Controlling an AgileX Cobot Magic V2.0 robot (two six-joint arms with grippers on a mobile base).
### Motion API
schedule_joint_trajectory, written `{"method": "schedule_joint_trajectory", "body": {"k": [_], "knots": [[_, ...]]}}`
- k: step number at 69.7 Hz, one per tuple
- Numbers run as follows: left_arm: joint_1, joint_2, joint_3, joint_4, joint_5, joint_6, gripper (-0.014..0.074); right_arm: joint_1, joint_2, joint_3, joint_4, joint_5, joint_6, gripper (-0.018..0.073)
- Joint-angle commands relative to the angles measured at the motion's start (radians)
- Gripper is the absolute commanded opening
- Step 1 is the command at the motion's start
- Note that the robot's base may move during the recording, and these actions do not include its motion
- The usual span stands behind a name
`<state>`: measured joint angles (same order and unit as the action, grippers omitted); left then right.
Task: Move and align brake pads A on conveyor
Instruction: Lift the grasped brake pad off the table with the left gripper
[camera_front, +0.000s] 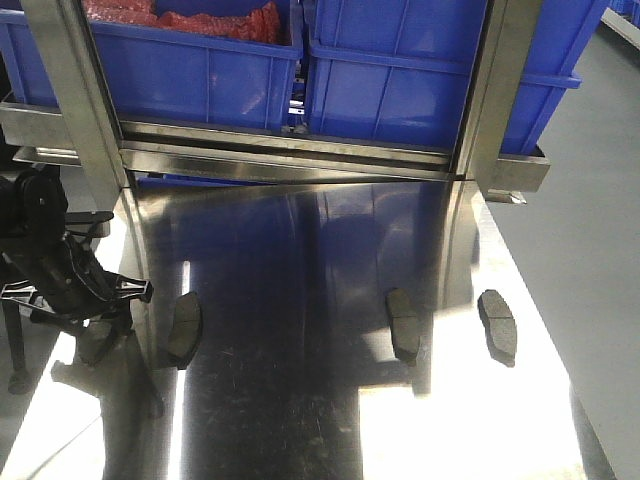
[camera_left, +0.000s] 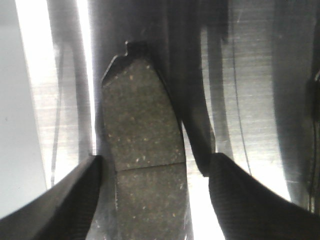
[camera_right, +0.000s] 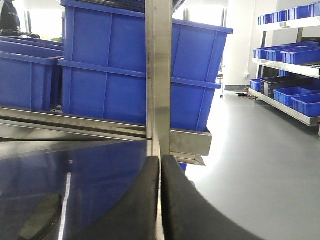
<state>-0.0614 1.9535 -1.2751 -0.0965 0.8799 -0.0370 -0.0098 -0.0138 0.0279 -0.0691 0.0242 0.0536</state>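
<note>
Four brake pads lie on the bench; the left gripper, wide open, straddles the one at frame left, so closing on it is probably next.

The front view shows 4 brake pads A on 1 steel tabletop: 2 at lower left, 1 right of centre and 1 further right. Across the top of that frame stand at least 3 blue bins and 2 steel uprights. The left wrist view holds 1 pad, close up. The right wrist view shows the edge of 1 pad at lower left.
</note>
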Motion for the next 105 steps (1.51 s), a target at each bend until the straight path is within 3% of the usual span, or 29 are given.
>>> {"method": "schedule_joint_trajectory", "body": {"k": [1, 15, 29, 69, 105], "knots": [[-0.001, -0.012, -0.008, -0.003, 0.003, -0.009, 0.0431, -0.008, -0.008, 0.009, -0.007, -0.069, -0.007, -0.0009], [-0.001, -0.012, -0.008, -0.003, 0.025, -0.008, 0.0245, -0.008, -0.008, 0.009, -0.007, -0.069, -0.007, -0.0009], [-0.001, -0.027, -0.010, -0.003, 0.032, 0.002, -0.0010, -0.008, -0.008, 0.009, -0.007, -0.069, -0.007, -0.0009], [-0.001, -0.280, 0.008, 0.000, 0.001, 0.025, -0.0008, -0.008, -0.008, 0.009, -0.007, -0.069, -0.007, -0.0009], [-0.001, -0.728, 0.388, 0.017, -0.171, 0.025, -0.0007, -0.008, -0.008, 0.009, -0.007, -0.069, -0.007, -0.0009]]}}
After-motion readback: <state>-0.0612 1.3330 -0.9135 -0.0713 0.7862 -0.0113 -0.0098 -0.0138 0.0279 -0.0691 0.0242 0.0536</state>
